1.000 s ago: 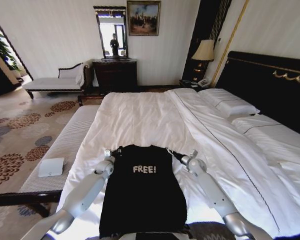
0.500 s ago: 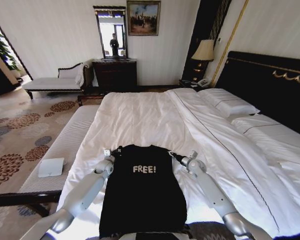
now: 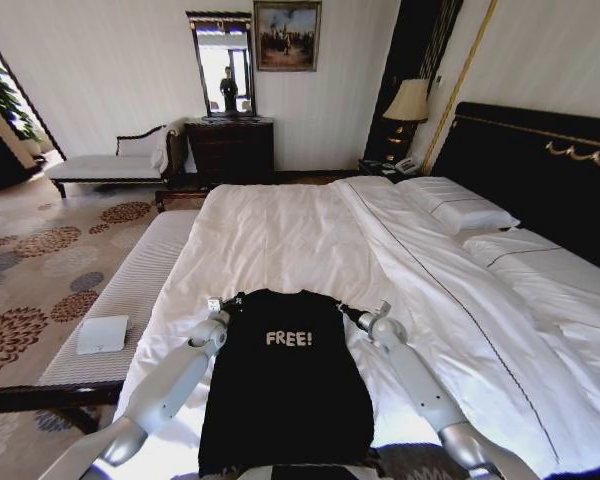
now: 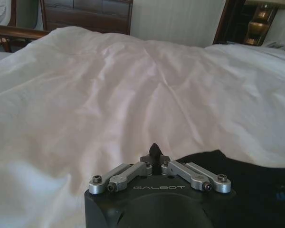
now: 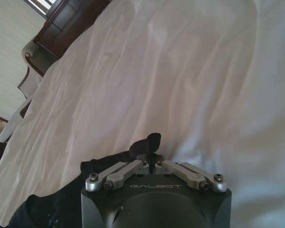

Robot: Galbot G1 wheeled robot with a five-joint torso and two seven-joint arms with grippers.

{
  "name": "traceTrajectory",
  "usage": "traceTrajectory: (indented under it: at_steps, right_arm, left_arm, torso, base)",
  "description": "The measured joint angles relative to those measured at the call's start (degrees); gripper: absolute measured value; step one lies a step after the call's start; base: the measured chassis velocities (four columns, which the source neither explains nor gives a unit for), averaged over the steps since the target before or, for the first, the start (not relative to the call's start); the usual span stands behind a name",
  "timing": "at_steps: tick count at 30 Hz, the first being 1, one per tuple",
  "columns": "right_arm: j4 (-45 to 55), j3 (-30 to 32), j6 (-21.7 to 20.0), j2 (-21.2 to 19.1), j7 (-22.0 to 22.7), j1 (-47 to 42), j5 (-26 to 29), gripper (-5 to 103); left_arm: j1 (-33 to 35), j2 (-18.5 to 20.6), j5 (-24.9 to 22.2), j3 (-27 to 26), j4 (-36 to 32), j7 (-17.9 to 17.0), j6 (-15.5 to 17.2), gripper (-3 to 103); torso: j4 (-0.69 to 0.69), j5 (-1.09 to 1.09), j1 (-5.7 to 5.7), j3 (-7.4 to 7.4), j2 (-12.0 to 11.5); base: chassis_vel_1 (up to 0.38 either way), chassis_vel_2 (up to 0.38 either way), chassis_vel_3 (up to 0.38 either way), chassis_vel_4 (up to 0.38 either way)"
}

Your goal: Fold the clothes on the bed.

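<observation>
The clothes [image 3: 285,385], a black top with white "FREE!" lettering, lie flat on the near end of the bed [image 3: 300,230], collar pointing away from me. My left gripper [image 3: 230,300] is at the top's left shoulder corner and my right gripper [image 3: 348,312] at its right shoulder corner. In the left wrist view the left gripper [image 4: 154,151] is shut, with the black fabric [image 4: 256,175] right beside its tip. In the right wrist view the right gripper [image 5: 152,142] is shut on a pinch of black fabric [image 5: 99,168]. The white duvet [image 4: 133,85] stretches beyond both.
A pale upholstered bench [image 3: 130,290] with a white folded item [image 3: 102,333] runs along the bed's left side. Pillows [image 3: 455,205] and the black headboard [image 3: 540,170] are at the right. A dark dresser [image 3: 230,148], lamp [image 3: 410,102] and patterned carpet [image 3: 40,270] lie farther off.
My right arm has shifted slightly inward toward the top. The left arm and the black top look unchanged.
</observation>
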Motion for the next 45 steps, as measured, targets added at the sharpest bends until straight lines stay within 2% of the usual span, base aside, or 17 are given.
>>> traceTrajectory:
  at_steps: [7, 15, 21, 26, 27, 29, 31, 34, 37, 39, 45]
  right_arm:
    - [6.5, -1.3, 0.3, -3.5, 1.3, 1.9, 0.5, 1]
    - [4.1, -4.8, 0.3, -3.2, 2.4, 9.1, 1.7, 1]
    - [-2.9, -8.4, 0.7, -0.8, 2.3, 14.5, 1.4, 1]
    - [-10.2, -10.8, 2.0, 1.8, 1.3, 18.8, -0.6, 1]
    - [-13.3, -11.5, 2.7, 2.8, 0.9, 20.5, -1.6, 1]
    - [-15.3, -12.0, 3.2, 3.9, 0.6, 21.9, -2.2, 1]
    - [-18.8, -12.7, 4.0, 5.8, 0.4, 24.5, -3.1, 1]
    - [-20.9, -13.0, 5.0, 6.8, 0.4, 25.9, -4.4, 1]
    - [-25.0, -13.3, 7.7, 8.1, -0.5, 28.0, -7.3, 1]
    - [-25.5, -13.3, 8.2, 8.2, -0.9, 28.1, -7.9, 1]
    - [-27.4, -13.1, 10.9, 8.1, -2.9, 28.1, -10.1, 1]
  left_arm:
    - [-0.8, 2.9, -3.1, -1.3, -3.9, -1.0, 0.0, 3]
    - [-4.9, 2.8, -5.1, -1.6, -2.3, -1.7, 0.3, 3]
    - [-10.0, 1.2, -5.3, -0.2, 4.6, -0.8, 0.3, 3]
    - [-17.2, -0.9, -4.7, 2.1, 12.8, 0.9, 0.0, 3]
    - [-20.3, -1.8, -4.1, 3.3, 16.5, 1.7, -0.3, 3]
    - [-22.1, -2.2, -3.8, 4.0, 18.4, 2.2, -0.5, 3]
    - [-24.0, -2.7, -3.6, 5.6, 20.3, 3.2, -0.7, 3]
    - [-24.9, -3.3, -3.0, 6.3, 21.4, 3.9, -0.8, 3]
    - [-26.3, -6.3, -1.0, 5.6, 25.3, 4.2, -1.4, 3]
    - [-26.5, -6.8, -0.7, 5.4, 26.1, 4.2, -1.5, 3]
    - [-28.9, -12.2, 1.8, 3.8, 33.6, 4.4, -2.1, 3]
  torso:
    - [0.00, 0.00, 0.00, 0.00, 0.0]
    - [0.01, 0.00, 0.00, 0.00, 0.0]
    - [0.01, -0.01, 0.00, 0.00, 0.0]
    - [0.01, 0.00, 0.00, 0.00, 0.0]
    - [-0.01, -0.01, 0.01, 0.01, 0.0]
    - [-0.04, 0.02, 0.02, 0.01, 0.0]
    - [0.01, 0.01, 0.02, 0.01, 0.0]
    - [0.02, -0.01, 0.02, 0.01, 0.0]
    - [0.02, -0.02, 0.00, -0.01, 0.0]
    - [0.01, -0.01, 0.00, -0.01, 0.0]
    - [0.00, 0.01, 0.02, 0.00, 0.0]
  base:
    - [0.000, 0.000, 0.000, 0.000]
    - [0.000, 0.000, 0.000, 0.000]
    - [0.000, 0.000, 0.000, 0.000]
    - [0.000, 0.000, 0.000, 0.000]
    - [0.000, 0.000, 0.000, 0.000]
    - [0.000, 0.000, 0.000, 0.000]
    - [0.000, 0.000, 0.000, 0.000]
    - [0.000, 0.000, 0.000, 0.000]
    - [0.000, 0.000, 0.000, 0.000]
    - [0.000, 0.000, 0.000, 0.000]
    - [0.000, 0.000, 0.000, 0.000]
